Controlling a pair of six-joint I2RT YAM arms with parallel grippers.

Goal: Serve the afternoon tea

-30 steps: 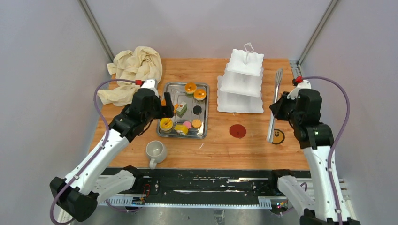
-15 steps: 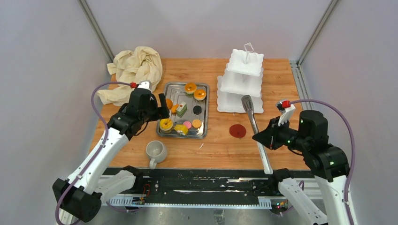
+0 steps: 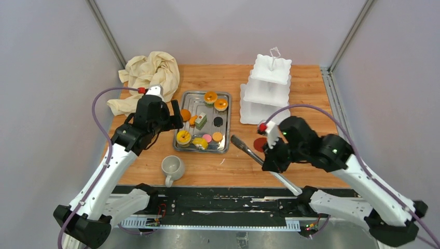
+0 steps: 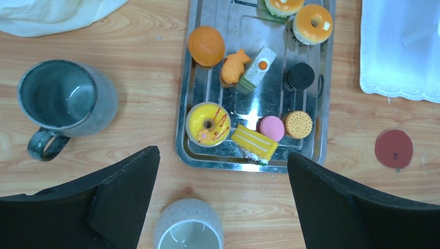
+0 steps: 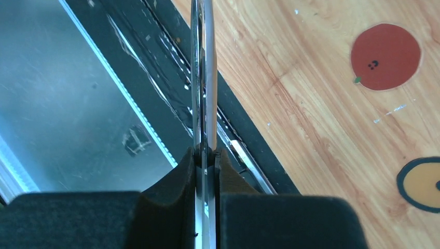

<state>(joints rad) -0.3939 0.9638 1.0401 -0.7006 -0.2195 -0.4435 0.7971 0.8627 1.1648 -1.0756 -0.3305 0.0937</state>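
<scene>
Small cakes lie in the steel tray (image 3: pixel 202 122): an orange round one (image 4: pixel 206 45), a pink one (image 4: pixel 272 127), a black one (image 4: pixel 300 76) and a green-layered slice (image 4: pixel 257 67). The white three-tier stand (image 3: pixel 267 91) is behind and to the right. My left gripper (image 3: pixel 174 116) hangs open and empty over the tray's near left edge (image 4: pixel 223 155). The grey mug (image 4: pixel 67 104) sits left of the tray, hidden by my arm in the top view. The off-white mug (image 3: pixel 172 167) stands in front. My right gripper (image 3: pixel 270 154) is shut on steel tongs (image 3: pixel 244 147), seen edge-on (image 5: pixel 203 78).
A cream cloth (image 3: pixel 148 78) is bunched at the back left. A red disc (image 3: pixel 263 144) lies on the wood right of the tray, and a yellow-and-black disc (image 5: pixel 423 184) lies near it. The table's front edge and black rail (image 3: pixel 218 199) run under the tongs' rear end.
My right arm has swung from the right edge to the front centre with the tongs, whose tip now points at the tray. My left gripper has shifted slightly left.
</scene>
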